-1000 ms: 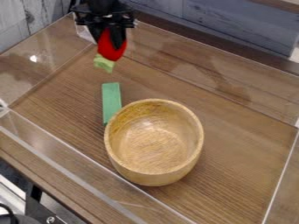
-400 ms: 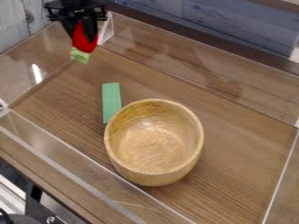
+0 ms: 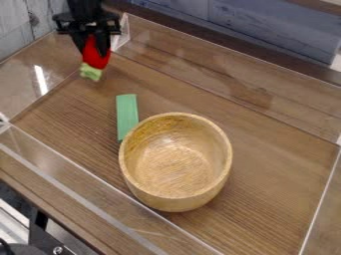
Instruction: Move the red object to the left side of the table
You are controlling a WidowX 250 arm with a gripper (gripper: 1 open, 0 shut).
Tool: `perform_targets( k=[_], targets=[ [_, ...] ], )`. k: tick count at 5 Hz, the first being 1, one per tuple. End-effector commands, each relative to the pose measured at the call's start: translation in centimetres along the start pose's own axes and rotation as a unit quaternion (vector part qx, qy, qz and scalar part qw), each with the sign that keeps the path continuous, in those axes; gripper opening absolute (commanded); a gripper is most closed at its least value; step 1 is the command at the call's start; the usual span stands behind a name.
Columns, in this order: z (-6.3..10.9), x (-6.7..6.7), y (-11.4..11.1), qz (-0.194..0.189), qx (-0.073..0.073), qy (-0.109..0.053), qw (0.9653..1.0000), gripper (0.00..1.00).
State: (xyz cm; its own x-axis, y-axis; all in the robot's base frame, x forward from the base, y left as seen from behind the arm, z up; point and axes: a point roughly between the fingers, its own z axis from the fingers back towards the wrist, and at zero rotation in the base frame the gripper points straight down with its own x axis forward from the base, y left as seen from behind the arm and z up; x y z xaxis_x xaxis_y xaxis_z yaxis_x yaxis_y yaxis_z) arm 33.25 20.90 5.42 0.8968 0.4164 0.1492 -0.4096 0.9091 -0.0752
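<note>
The tool (image 3: 90,50) gripped the red object (image 3: 91,54) low over the table (image 3: 266,139), near the left wall. Releasing too early risked it rolling away.

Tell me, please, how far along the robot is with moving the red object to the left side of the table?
Pickup looks done: the gripper is shut on the red object, leafy end down, near the table's far-left corner. Carrying is in hand. Setting it down and releasing remain.
</note>
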Motion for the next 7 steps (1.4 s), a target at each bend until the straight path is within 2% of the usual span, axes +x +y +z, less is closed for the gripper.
perform_targets(
  k=[1, 3, 4, 5, 7],
  targets=[
    [1.1, 1.6, -0.3, -0.013, 0.009, -0.030, 0.9994, 0.00],
    [-1.5, 2.9, -0.9, 0.012, 0.009, -0.023, 0.9996, 0.00],
    [-1.1, 2.7, -1.1, -0.026, -0.001, -0.015, 0.9996, 1.00],
    [-0.1, 2.9, -0.8, -0.063, -0.012, -0.013, 0.9979, 0.00],
    [2.0, 3.3, -0.9, -0.068, -0.025, -0.016, 0.9973, 0.00]
  ],
)
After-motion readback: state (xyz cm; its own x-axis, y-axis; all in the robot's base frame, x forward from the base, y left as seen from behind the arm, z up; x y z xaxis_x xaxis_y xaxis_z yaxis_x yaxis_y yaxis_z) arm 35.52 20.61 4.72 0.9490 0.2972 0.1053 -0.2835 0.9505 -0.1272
